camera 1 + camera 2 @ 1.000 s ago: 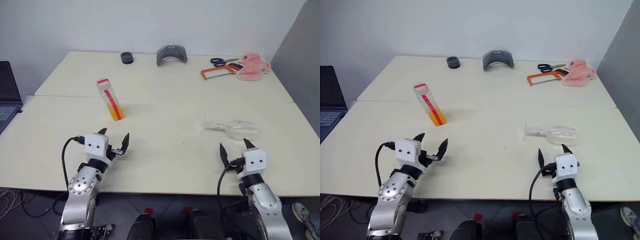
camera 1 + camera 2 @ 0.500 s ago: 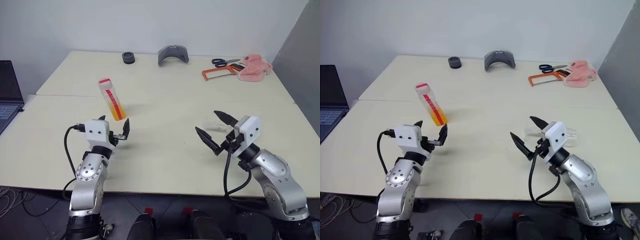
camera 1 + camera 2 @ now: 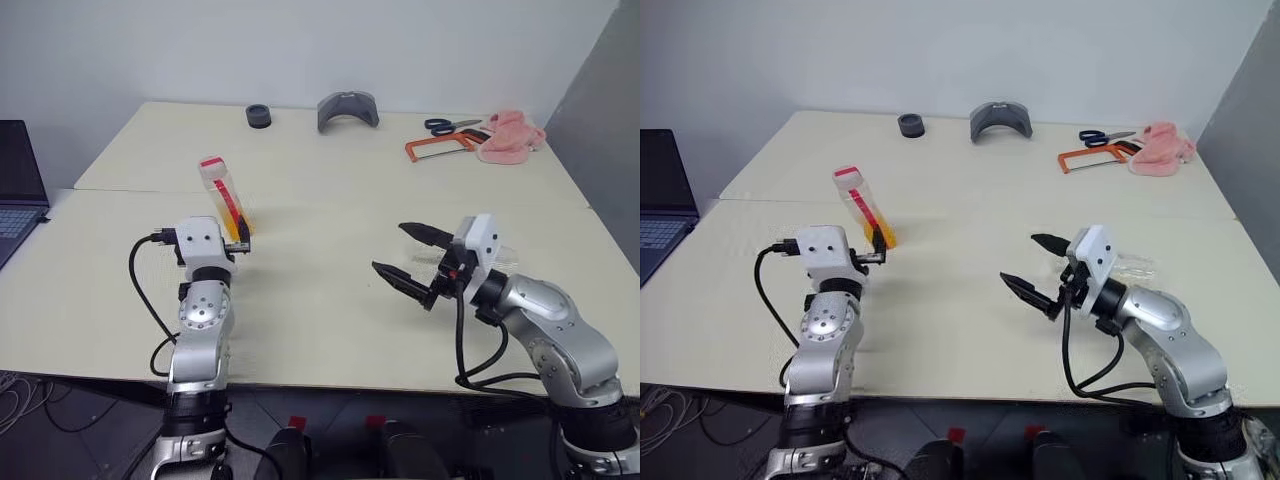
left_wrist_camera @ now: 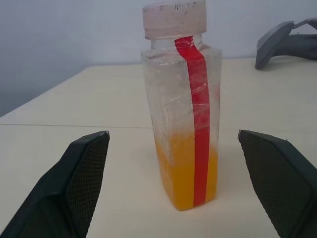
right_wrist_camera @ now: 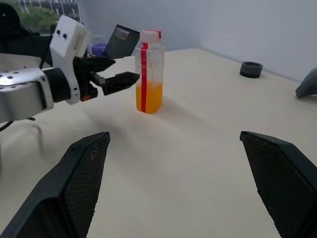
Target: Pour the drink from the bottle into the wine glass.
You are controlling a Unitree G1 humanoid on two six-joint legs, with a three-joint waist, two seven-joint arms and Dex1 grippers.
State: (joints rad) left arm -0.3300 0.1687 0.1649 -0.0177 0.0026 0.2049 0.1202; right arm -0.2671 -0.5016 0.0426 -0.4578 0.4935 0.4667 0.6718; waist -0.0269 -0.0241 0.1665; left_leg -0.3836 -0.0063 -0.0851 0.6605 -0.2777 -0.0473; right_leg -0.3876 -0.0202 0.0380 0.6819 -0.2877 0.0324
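Bottle (image 4: 181,109) with red strip label, no readable text, left gripper (image 4: 173,188) and right gripper (image 3: 412,255) both spread apart

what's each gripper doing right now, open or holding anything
Left gripper: open, empty, fingers pointing at the bottle but not yet around it.
Right gripper: open, holding nothing.

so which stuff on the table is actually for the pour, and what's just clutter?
For the pour:
- bottle, capped, standing
- drink, low in the bottle
- glass, lying on its side
- left claw, open near the bottle
- right claw, open

Clutter:
- black ring
- grey curved piece
- scissors
- orange hacksaw
- pink cloth
- laptop
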